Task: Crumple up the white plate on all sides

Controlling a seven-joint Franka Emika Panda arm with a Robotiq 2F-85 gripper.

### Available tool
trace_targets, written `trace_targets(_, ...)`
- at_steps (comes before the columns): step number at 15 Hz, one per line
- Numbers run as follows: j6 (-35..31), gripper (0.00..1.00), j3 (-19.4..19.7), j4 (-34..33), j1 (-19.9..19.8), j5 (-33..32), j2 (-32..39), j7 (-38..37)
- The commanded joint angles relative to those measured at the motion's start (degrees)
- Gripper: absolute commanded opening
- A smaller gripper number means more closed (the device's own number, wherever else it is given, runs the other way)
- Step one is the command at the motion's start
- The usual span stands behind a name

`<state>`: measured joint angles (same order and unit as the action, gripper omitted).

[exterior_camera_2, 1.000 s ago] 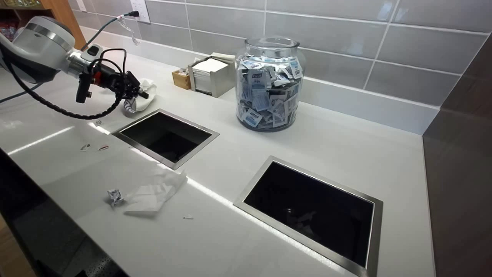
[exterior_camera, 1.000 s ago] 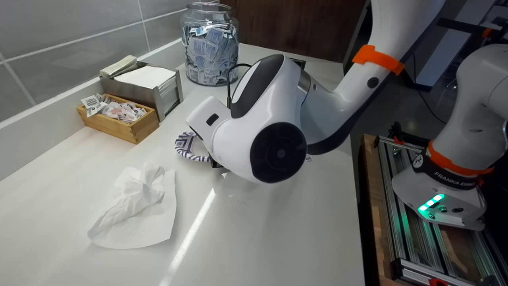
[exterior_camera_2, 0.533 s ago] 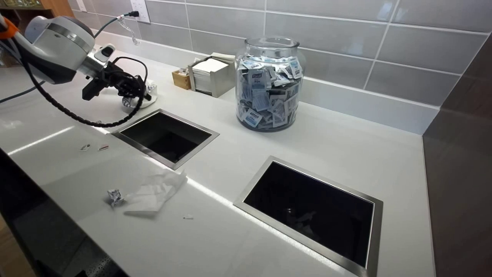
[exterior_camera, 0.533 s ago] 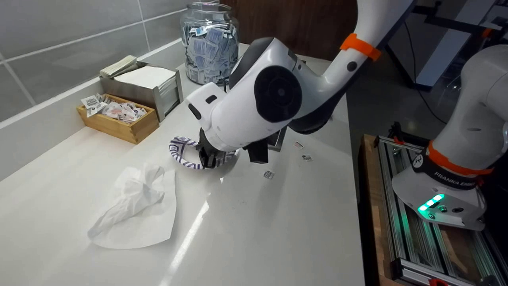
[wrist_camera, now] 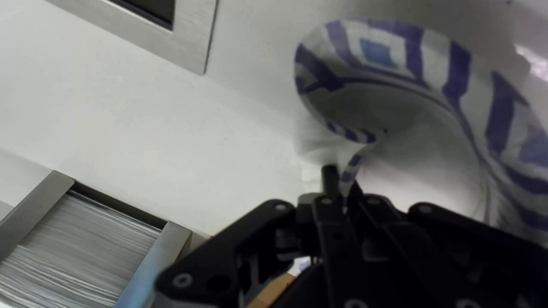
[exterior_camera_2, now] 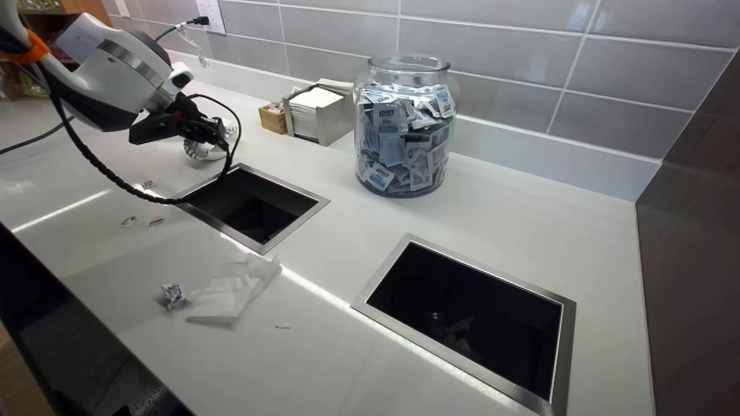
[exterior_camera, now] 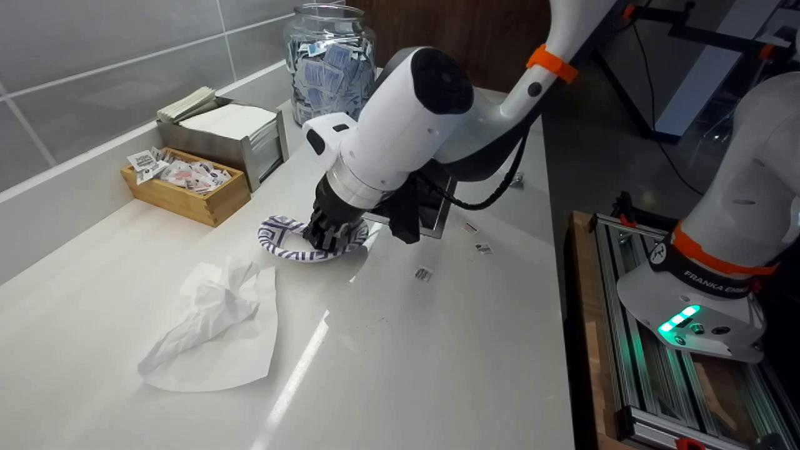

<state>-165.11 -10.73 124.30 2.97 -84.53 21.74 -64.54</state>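
Paper plate (wrist_camera: pixel 421 145), patterned rim, in the pinch of my gripper (wrist_camera: pixel 343 194)

Gripper, mine: jaws pressed together on a thin strip of the plate's rim, which runs in between them.

Paper plate, one: just beside and beneath my gripper, at the countertop (exterior_camera: pixel 406 362); whether any of it is raised I cannot tell. White centre; rim in purple-blue and white geometric bands. Close to my jaws the rim turns sharply inward; most of the rest reads as a smooth curve.

Handling, as I judge it: light, thin, springy, more inclined to crease and spring back than to stay crushed. Low risk of breakage, though a hard sideways tug could tear the rim. Being so light, it will probably slide or turn with my wrist. Best hold: the raised rim, which gives my jaws an edge; the flat centre offers little to pinch. Next to grip, I would say: the uncreased stretches, each pressed in toward the centre.

Near my gripper: metal-framed opening (wrist_camera: pixel 192 38), just beyond the plate; metal napkin dispenser (wrist_camera: pixel 160 256); wooden packet box (exterior_camera: pixel 175 201); crumpled white tissue sheet (exterior_camera: pixel 215 319), apart from the plate.

Farther out from my gripper: large glass jar of packets (exterior_camera_2: pixel 409 77); paper wad (exterior_camera_2: pixel 173 294) and thin paper sheet (exterior_camera_2: pixel 234 292), side by side; a wider metal-framed opening (exterior_camera_2: pixel 566 346), farthest of all.
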Motion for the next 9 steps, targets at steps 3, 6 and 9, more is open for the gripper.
trace_targets(3,2.72,0.01,-1.64,2.01,0.0,8.85,1.0,4.45)
trace_targets(6,6.94,0.31,-3.79,3.27,-0.19,16.48,-0.8,10.59)
trace_targets(9,12.91,0.51,-5.54,3.03,0.5,20.71,-2.87,13.67)
